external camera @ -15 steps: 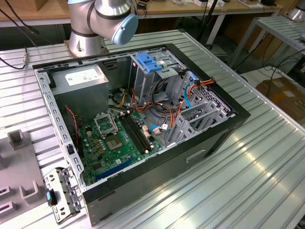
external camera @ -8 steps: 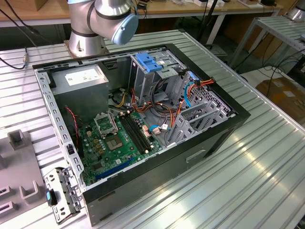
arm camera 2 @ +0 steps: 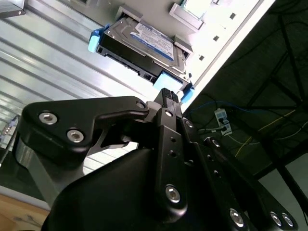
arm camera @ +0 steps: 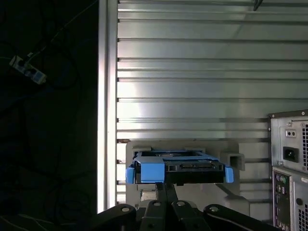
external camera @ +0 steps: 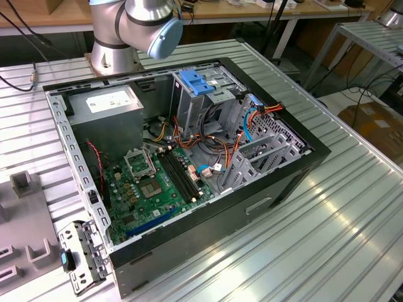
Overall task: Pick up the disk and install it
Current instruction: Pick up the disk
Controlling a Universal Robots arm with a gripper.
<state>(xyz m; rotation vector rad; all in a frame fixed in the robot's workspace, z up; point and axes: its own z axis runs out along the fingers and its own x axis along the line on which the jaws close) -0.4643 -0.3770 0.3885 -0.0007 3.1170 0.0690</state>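
1. the claw (arm camera: 165,186) sits right at the disk (arm camera: 192,168), at its blue front tab; i cannot tell whether it has closed on it.
2. the disk lies in a grey holder (arm camera: 144,147) on the counter (arm camera: 192,72).
3. it is probably best to pinch the tab squarely and lift level.

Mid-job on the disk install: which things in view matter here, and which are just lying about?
Job: disk on its grey holder; gripper right at it; open computer case; likely its drive cage.
Not involved: power supply; motherboard; loose metal bracket; grey blocks.
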